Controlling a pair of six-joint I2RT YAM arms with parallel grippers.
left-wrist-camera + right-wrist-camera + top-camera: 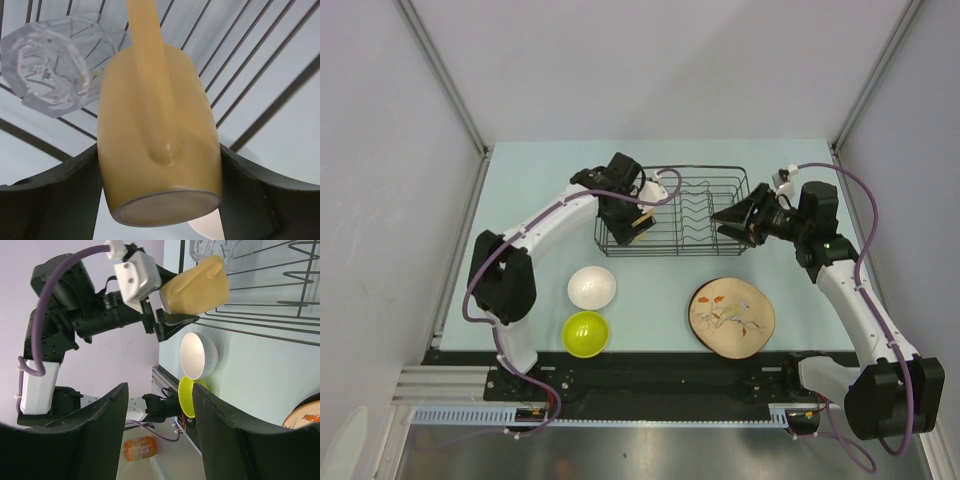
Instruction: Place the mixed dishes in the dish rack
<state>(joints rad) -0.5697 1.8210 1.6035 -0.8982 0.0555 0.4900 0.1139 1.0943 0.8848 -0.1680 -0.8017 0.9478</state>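
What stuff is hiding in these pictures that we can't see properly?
- Clear faceted drinking glass: top view, lost among the black wire dish rack by the left tool; right wrist view, cut off by the top edge.
- Yellow-orange handled mug: its inside faces away in every view.
- Leaf-patterned round tan plate: right wrist view, cut off by the right edge.
- Lime-green bowl: right wrist view, partly behind the right gripper's finger.

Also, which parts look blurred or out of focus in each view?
Top external view: the dish rack is sharp and evenly lit. Left wrist view: the yellow-orange mug is close and slightly soft, the clear drinking glass glints. Right wrist view: the right gripper is a dark blur, the white bowl sharper.
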